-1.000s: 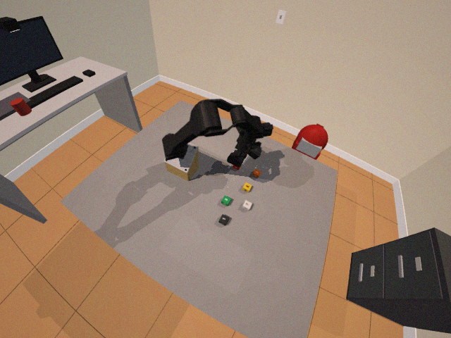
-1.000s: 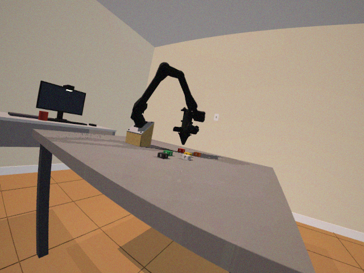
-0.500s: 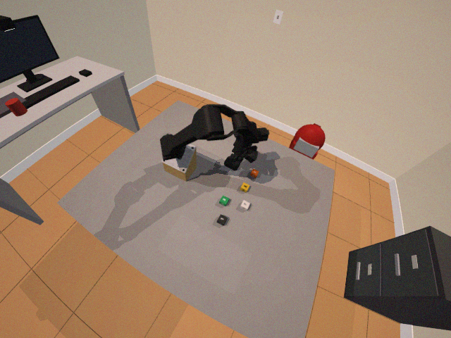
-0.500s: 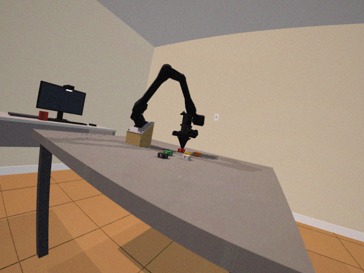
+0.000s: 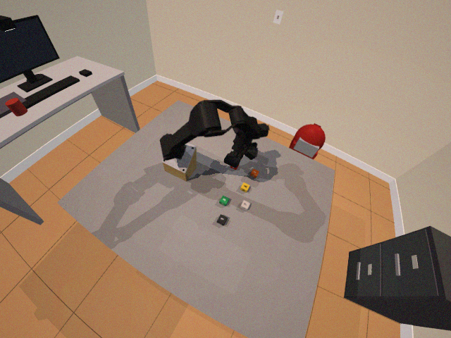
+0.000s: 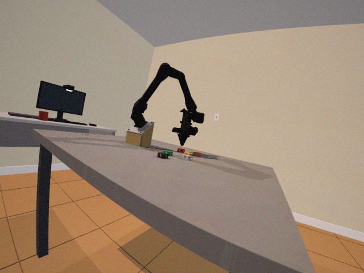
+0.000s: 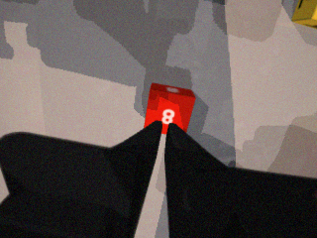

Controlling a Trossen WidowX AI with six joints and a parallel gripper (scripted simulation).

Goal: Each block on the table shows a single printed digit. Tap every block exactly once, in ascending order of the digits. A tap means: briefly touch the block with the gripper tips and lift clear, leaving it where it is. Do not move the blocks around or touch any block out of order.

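My gripper [image 6: 182, 144] [image 7: 163, 128] is shut and empty, with its tips pointing down a little above the red block [image 5: 233, 167] [image 6: 180, 150] [image 7: 168, 105]. The red block shows an 8 in the wrist view. The orange block [image 5: 254, 172] [image 6: 197, 154] and the yellow block [image 5: 244, 186] [image 6: 187, 153] [image 7: 308, 14] lie beyond it. The white block [image 5: 244, 204] [image 6: 186, 157], green block [image 5: 224, 200] [image 6: 168, 153] and black block [image 5: 222, 220] [image 6: 162, 155] lie farther off. Digits on these five are too small or cut off to read surely. In the top view the arm hides the fingertips.
The arm's wooden base [image 5: 177, 171] [image 6: 137, 138] stands on the grey table [image 5: 204, 276] [image 6: 205, 190]. The arm's shadows cross the tabletop. A desk with a monitor [image 5: 27, 47] [image 6: 61, 98] is at the left. A dark cabinet [image 5: 393, 284] is at the right in the top view.
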